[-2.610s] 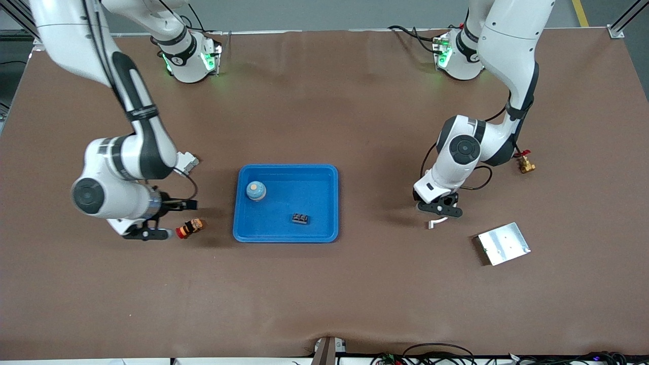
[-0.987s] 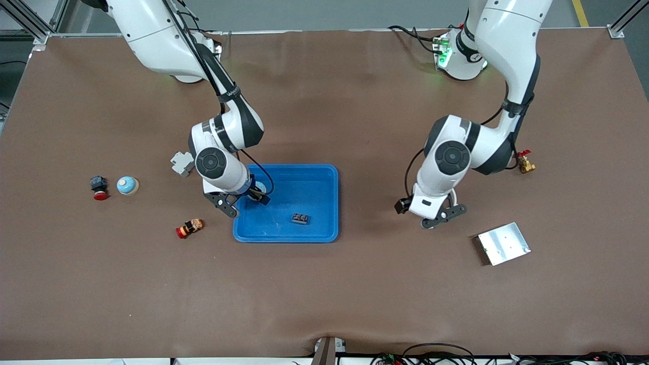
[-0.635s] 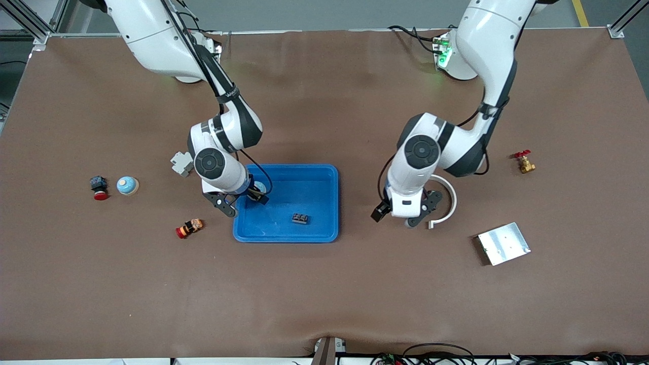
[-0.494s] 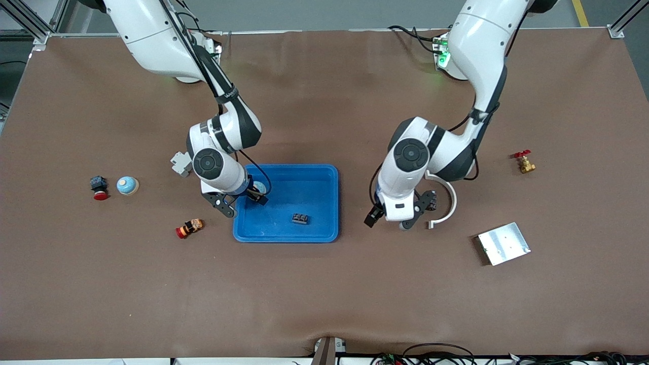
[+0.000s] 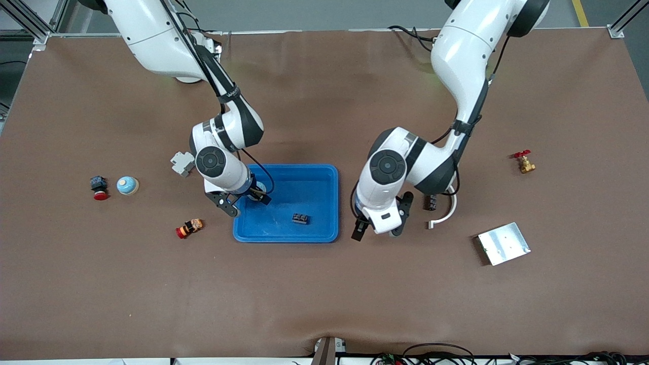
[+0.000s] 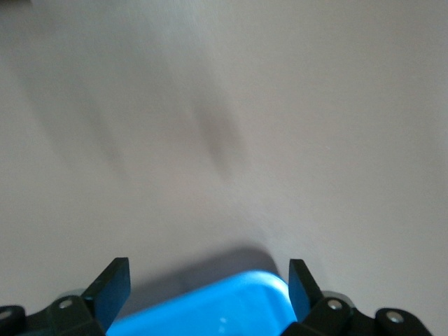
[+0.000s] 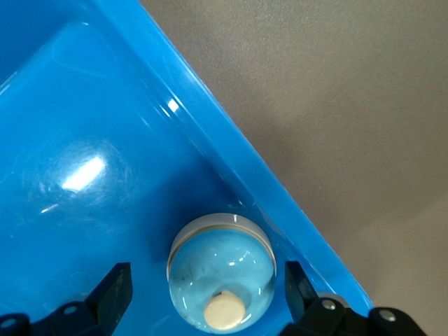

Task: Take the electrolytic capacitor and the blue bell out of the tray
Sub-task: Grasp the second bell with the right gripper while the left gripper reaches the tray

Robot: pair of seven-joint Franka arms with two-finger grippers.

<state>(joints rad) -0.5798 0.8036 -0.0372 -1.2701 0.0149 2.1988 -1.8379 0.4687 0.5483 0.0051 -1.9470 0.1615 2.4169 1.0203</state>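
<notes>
- Since the frame half a second back, the left arm has swung in toward the tray point(image 5: 287, 203), and its claw point(image 5: 377, 227) now hangs just off the tray's rim at the left arm's end. A small dark cylinder point(image 5: 431, 202), uncovered by that move, lies beside the white curved bracket point(image 5: 446, 208).
- The right arm has barely shifted. Its claw point(image 7: 206, 297) is lowered into the tray corner at the right arm's end, straddling the blue bell point(image 7: 221, 273).
- Right claw: fingers point(image 7: 115, 294) stand wide on either side of the bell's dome, apparently not yet touching it. Judged to be just starting its grasp.
- The bell sits on the tray floor, close against the raised rim. One finger has little room between bell and wall, which probably explains the steep approach from above.
- Left claw: spread wide and empty. Its wrist view shows only the tray's corner point(image 6: 210, 308) between the fingers.
- A small dark block point(image 5: 300, 218) lies in the tray, nearer the front camera than the bell. Whether it is the capacitor cannot be told.
- Off the tray, toward the right arm's end: a second blue bell point(image 5: 127, 185), a red-capped button point(image 5: 98, 187), an orange-and-red part point(image 5: 189, 227), a grey connector point(image 5: 181, 163).
- Toward the left arm's end of the surface: a brass valve point(image 5: 523, 161), a silver plate point(image 5: 503, 243).
</notes>
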